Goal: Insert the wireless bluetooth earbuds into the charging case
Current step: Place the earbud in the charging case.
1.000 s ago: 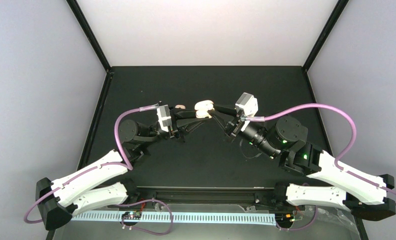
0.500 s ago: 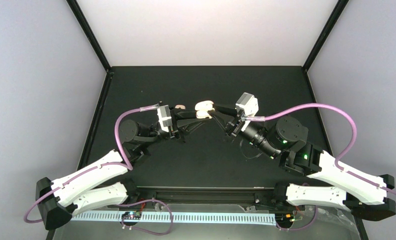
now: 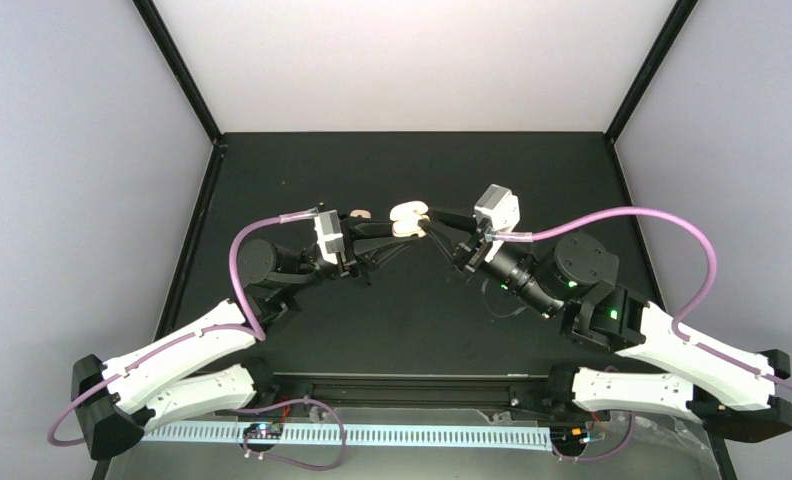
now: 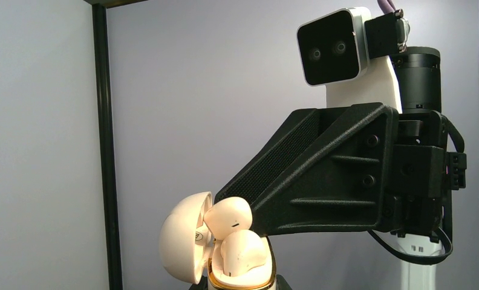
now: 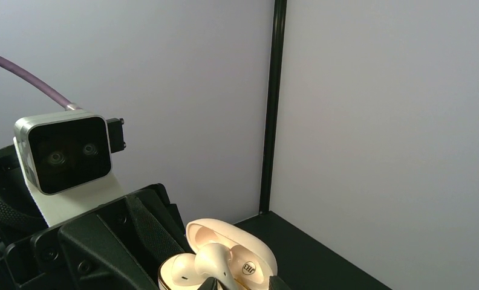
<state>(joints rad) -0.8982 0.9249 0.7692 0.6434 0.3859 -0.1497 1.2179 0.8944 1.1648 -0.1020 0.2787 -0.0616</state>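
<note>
right hand (image 3: 430, 227) pinching earbud (image 4: 228, 215), case (image 4: 179, 241) lid beside

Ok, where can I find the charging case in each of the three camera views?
Top external: the charging case is the cream spot mid-table, between left gripper and right gripper.
Left wrist: bottom edge, left of centre, lid open leftward.
Right wrist: bottom edge, centre, lid open rightward.
Shared landmark: the earbud at the case's mouth, in both wrist views; unresolved from above.

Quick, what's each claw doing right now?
Left gripper: closed, holding the open charging case.
Right gripper: closed on an earbud over the case.
</note>
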